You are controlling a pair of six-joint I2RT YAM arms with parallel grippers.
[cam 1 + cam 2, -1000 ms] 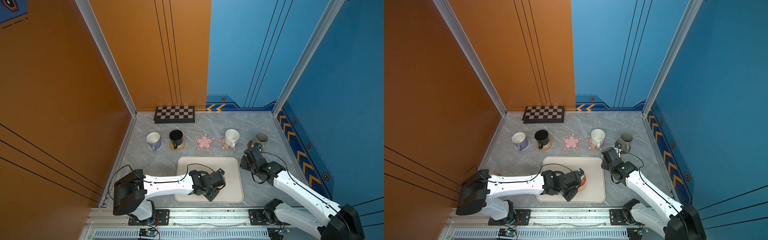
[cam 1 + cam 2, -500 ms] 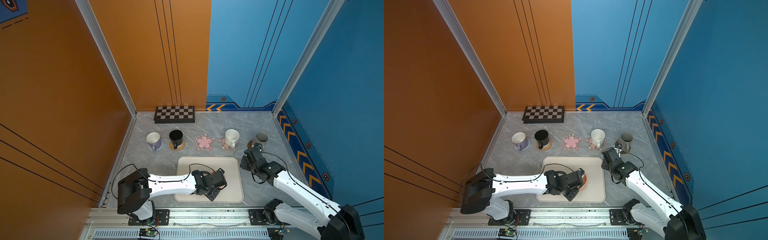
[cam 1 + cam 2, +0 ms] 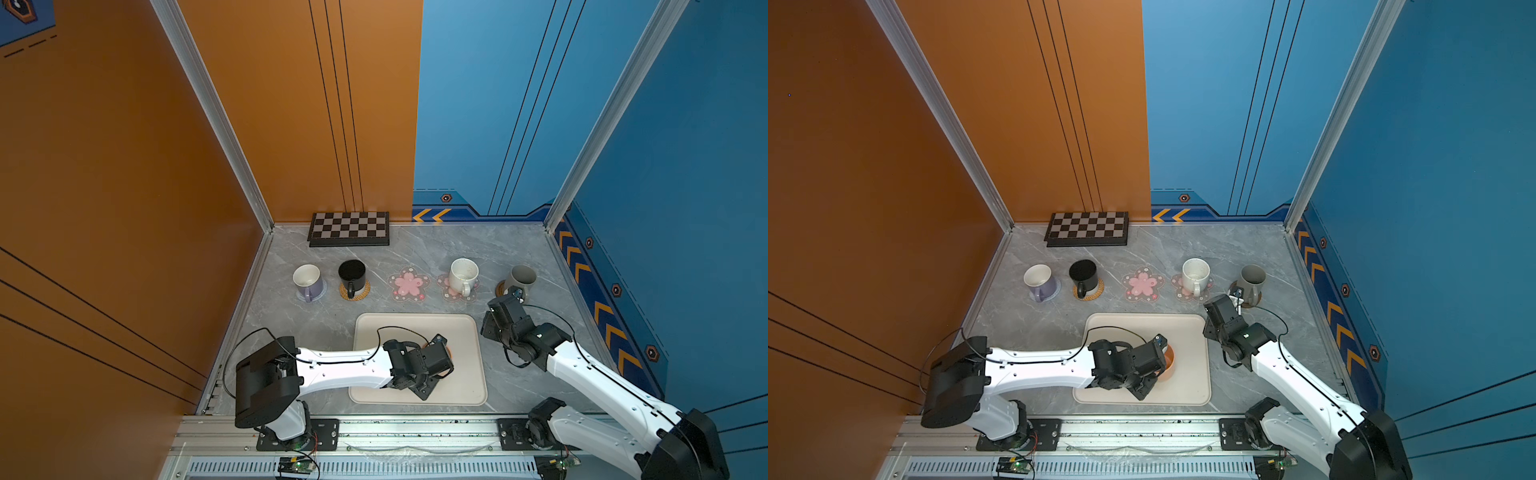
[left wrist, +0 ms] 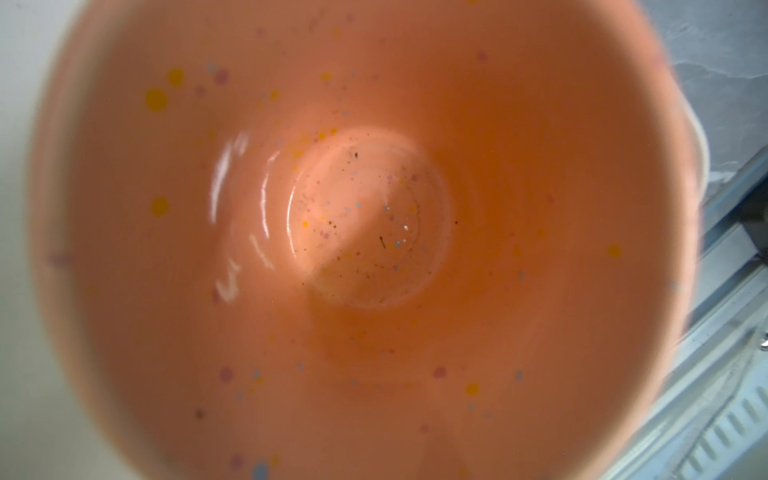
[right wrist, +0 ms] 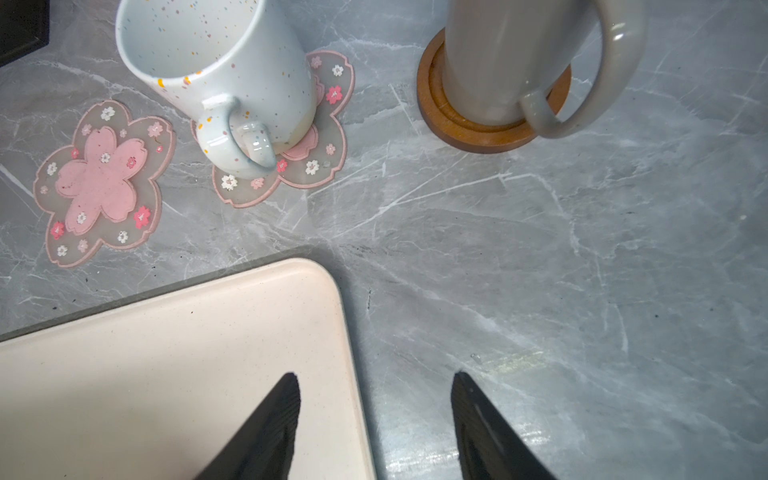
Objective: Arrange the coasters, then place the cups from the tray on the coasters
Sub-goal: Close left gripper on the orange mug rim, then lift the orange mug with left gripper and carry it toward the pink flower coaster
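Five mugs (image 3: 463, 276), five coasters (image 3: 409, 283), one tray (image 3: 465, 332).
Right gripper (image 5: 374, 376) is hanging open, empty; left gripper (image 3: 1158, 343) is sitting over orange mug (image 4: 374, 228), jaws hidden.

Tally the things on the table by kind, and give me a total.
Mugs: 5 (lavender, black, white speckled, grey, orange)
Coasters: 5 (pale-blue, rattan, bare pink flower, covered pink flower, wooden)
Tray: 1
Checkered board: 1
Total: 12

No text, labels, brands or numbers can be read anywhere.
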